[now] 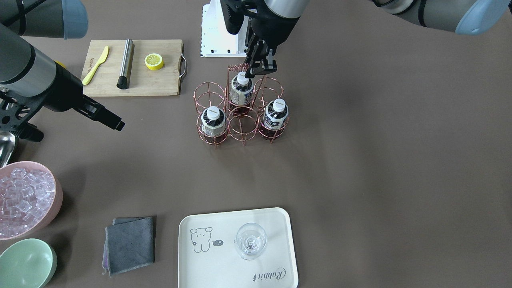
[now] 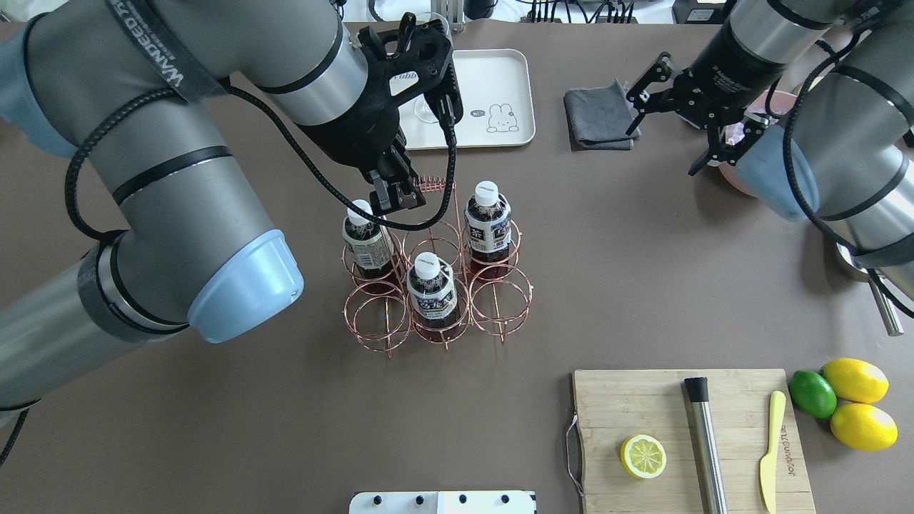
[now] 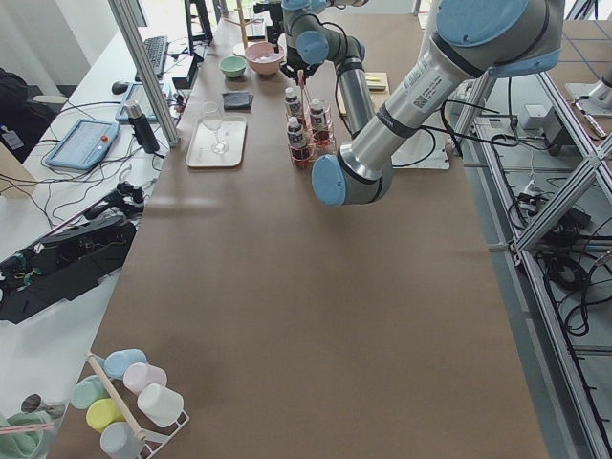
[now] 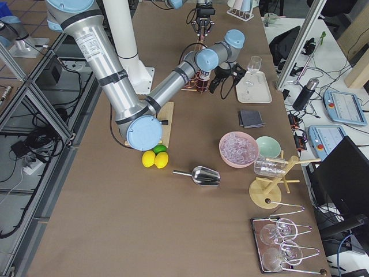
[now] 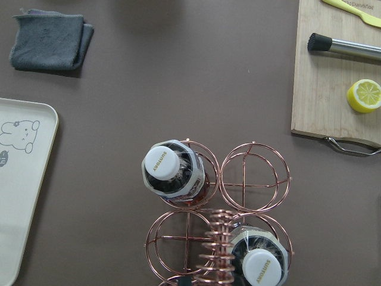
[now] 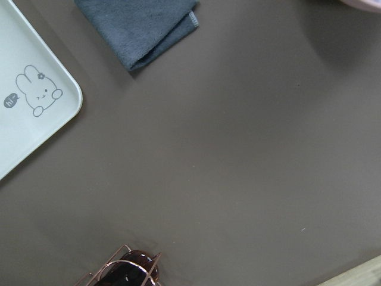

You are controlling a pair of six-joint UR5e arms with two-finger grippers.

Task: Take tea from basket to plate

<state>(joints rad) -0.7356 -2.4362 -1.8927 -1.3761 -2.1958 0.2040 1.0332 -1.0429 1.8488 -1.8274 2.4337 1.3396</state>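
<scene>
Tea stands upright in a copper wire basket (image 1: 242,138) in the front-facing view. The middle tea bottle (image 1: 242,91) is in the centre ring of the basket's robot-side row. The right-corner tea bottle (image 1: 213,122) and left-corner tea bottle (image 1: 275,118) are in the end rings of its other row. The left hand (image 1: 261,72) hangs above the basket by its coiled handle (image 1: 237,67), fingers closed on it. The right hand (image 1: 117,125) hovers well off the basket's right side. The plate (image 1: 276,224) lies on the worktop (image 1: 380,160) well apart from the basket on its operator side, bearing a wine glass (image 1: 251,241).

Overhead, the left hand (image 2: 394,198) shows over the basket (image 2: 400,314) near the left-corner tea bottle (image 2: 364,243). The right hand (image 2: 660,152) is spread wide and empty, far to the basket's right, by a grey cloth (image 2: 596,118). A cutting board (image 2: 643,407) with a lemon half (image 2: 643,457) lies on the basket's robot side.

From the left end, the basket (image 3: 308,143) shows small beyond the near arm, the plate (image 3: 234,143) on its operator side. From the right end, the near arm partly hides the basket (image 4: 199,86); the plate (image 4: 260,93) lies past it.

The left wrist camera looks down on the right-corner tea bottle (image 5: 172,170), the middle tea bottle (image 5: 257,265) and the coiled handle (image 5: 215,250). The right wrist camera catches a corner of the plate (image 6: 30,137), the grey cloth (image 6: 140,27) and the basket's rim (image 6: 113,275).
</scene>
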